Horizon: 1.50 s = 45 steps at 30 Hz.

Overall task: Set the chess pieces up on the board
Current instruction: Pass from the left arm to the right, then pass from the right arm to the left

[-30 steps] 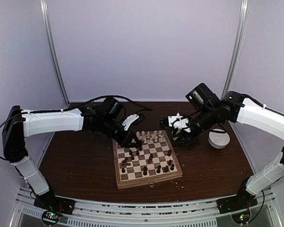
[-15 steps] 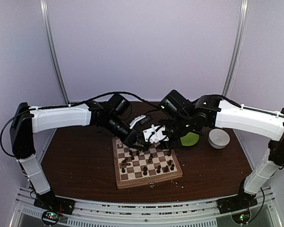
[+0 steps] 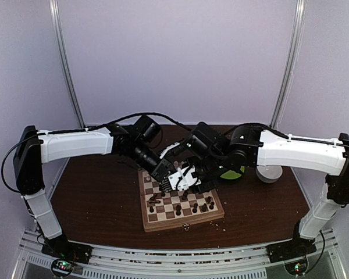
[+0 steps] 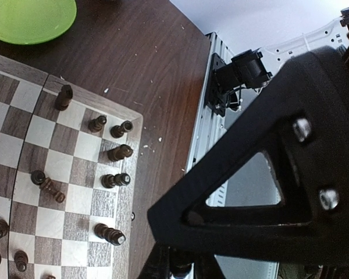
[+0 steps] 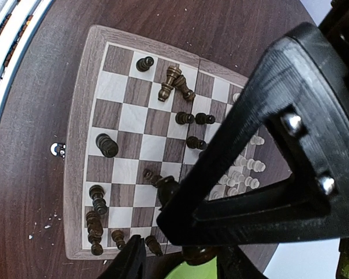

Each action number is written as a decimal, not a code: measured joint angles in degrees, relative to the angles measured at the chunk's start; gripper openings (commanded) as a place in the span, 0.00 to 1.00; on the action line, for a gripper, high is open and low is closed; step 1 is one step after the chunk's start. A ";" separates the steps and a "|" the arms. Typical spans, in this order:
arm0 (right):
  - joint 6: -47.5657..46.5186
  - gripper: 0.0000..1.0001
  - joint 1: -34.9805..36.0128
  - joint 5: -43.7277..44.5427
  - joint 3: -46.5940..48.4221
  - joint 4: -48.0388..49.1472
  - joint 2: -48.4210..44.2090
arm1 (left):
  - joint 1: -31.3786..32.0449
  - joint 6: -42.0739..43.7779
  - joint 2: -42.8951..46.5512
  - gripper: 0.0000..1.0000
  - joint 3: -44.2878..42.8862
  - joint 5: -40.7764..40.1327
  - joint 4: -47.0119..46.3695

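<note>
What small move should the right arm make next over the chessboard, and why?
Probably move the right tool toward the two toppled brown pieces on the chessboard and grasp one. Its jaws stand open, and those pieces lie on their sides instead of standing.

One board [image 3: 180, 221], one plate [image 3: 233, 172], one bowl [image 3: 270, 173] (pieces [image 5: 106, 145] uncounted).

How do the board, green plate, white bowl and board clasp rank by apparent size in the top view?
1. Board, clearly largest.
2. Green plate and white bowl: unranked, the right arm covers part of each.
3. Clasp, smallest.
</note>
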State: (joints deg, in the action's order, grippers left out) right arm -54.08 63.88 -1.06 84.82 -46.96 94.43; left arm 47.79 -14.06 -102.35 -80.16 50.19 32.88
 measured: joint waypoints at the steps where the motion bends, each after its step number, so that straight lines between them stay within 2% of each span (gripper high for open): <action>1: -0.11 0.35 0.33 0.52 0.00 0.13 0.31 | 0.00 -0.07 -0.09 0.01 0.00 0.24 0.20; 5: -0.96 0.19 0.96 1.90 0.00 0.72 1.03 | 0.13 -0.46 -0.55 0.01 0.00 1.29 0.48; 9: -1.55 0.10 1.33 2.80 -0.02 1.36 1.05 | 0.26 -0.63 -0.63 0.05 0.00 1.84 0.90; 15: -1.64 0.06 1.86 3.96 -1.36 2.89 1.05 | 0.33 -0.72 -0.87 0.30 -0.15 0.70 1.81; 18: -0.37 0.06 1.40 3.69 -3.06 3.04 0.70 | 0.24 -0.55 -0.17 0.37 -0.13 -3.26 1.57; 21: 2.08 0.05 0.15 1.51 -4.52 2.93 -0.46 | 0.24 -0.68 3.69 0.39 2.23 -8.24 -1.42; 25: 7.58 0.05 -4.85 -5.01 -6.40 2.67 -5.22 | 0.26 -1.60 14.29 0.39 8.87 -14.91 -8.17; 31: 18.78 0.05 -17.55 -24.50 -6.82 3.65 -10.80 | 2.75 -0.37 24.20 0.39 19.34 -25.31 -25.20; 35: 25.75 0.06 -22.99 -37.09 -8.68 5.95 -10.73 | 8.02 4.22 24.33 0.40 23.32 -31.41 -32.68; 39: 31.52 0.06 -25.70 -46.60 -11.82 9.01 -10.73 | 10.21 7.02 22.43 0.41 22.75 -32.46 -37.97; 45: 34.69 0.06 -26.64 -53.24 -13.94 11.17 -10.75 | 10.21 8.13 15.72 0.40 16.20 -30.86 -40.13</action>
State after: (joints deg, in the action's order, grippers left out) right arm -19.40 37.23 -54.30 70.87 -35.79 83.68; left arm 58.00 -5.93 -86.63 -63.96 19.33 -7.25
